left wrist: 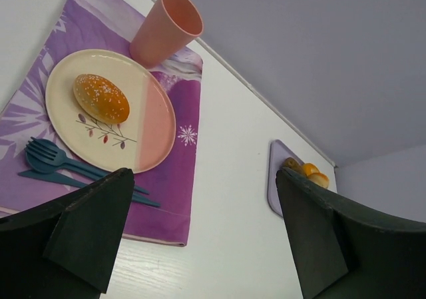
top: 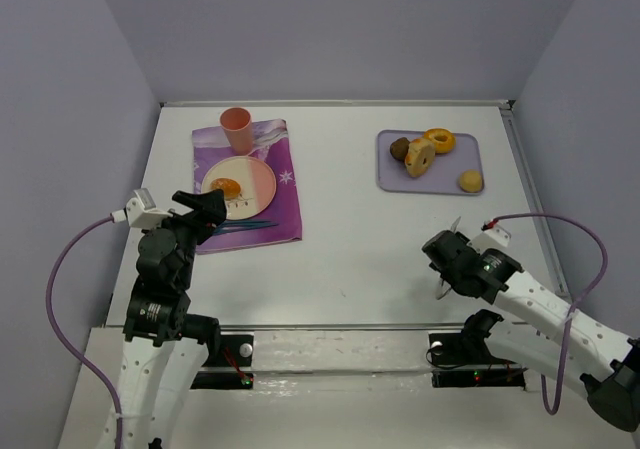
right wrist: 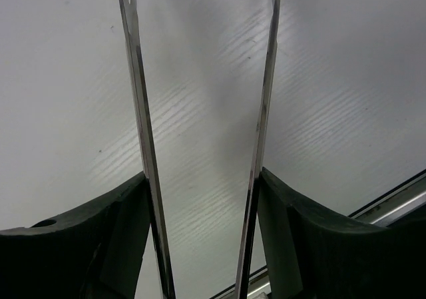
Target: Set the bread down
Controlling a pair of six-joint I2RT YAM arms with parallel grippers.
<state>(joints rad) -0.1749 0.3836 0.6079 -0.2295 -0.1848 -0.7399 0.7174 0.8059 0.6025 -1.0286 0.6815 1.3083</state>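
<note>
The bread (top: 226, 186), a small golden-orange bun with a browned top, lies on the left half of the pink and cream plate (top: 262, 174). In the left wrist view the bread (left wrist: 101, 98) rests on the plate (left wrist: 156, 112) above a leaf pattern. My left gripper (top: 213, 209) is open and empty, by the plate's left edge; the left wrist view shows it (left wrist: 204, 176) with its jaws wide apart. My right gripper (top: 446, 259) hovers over bare table at the right and holds metal tongs (right wrist: 136, 79), whose two arms stand apart with nothing between them.
A pink cup (top: 236, 124) stands behind the plate on a purple mat (top: 285, 204). A blue fork and knife (top: 245, 225) lie on the mat's near edge. A lavender tray (top: 385, 174) at the back right holds an orange donut (top: 439, 139), other pastries and a yellow bun (top: 470, 181).
</note>
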